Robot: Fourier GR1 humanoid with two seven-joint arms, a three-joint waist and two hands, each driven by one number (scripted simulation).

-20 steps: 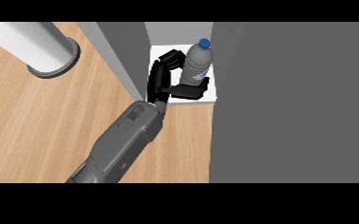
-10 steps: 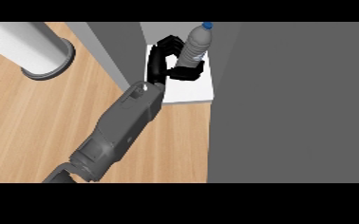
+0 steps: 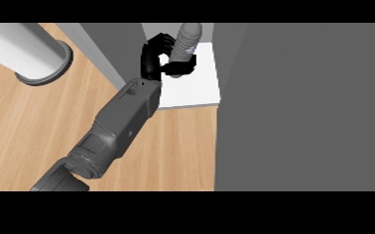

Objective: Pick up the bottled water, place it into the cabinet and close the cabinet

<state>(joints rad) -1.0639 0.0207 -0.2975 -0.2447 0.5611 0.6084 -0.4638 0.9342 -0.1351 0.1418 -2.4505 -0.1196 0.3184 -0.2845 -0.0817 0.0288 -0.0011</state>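
The bottled water (image 3: 187, 37) stands upright, a clear bottle looking grey in the cabinet's shade, with its cap cut off at the picture's upper edge. My left hand (image 3: 155, 59) is shut on it: fingers curl round its far left side and the thumb crosses its near side. The bottle is over the rear part of the cabinet's white shelf (image 3: 199, 87); I cannot see whether its base touches the shelf. The grey forearm (image 3: 121, 124) runs in from the lower left. My right hand does not show.
A wide grey cabinet door panel (image 3: 293, 109) fills the right side, beside the shelf. The cabinet's grey side wall (image 3: 110, 47) stands left of my hand. A white cylinder on a grey round base (image 3: 33, 54) sits on the wooden counter (image 3: 44, 129) at the far left.
My left hand has carried the bottle deeper into the cabinet, from the shelf's front toward its back. The bottle's blue cap has gone out of sight.
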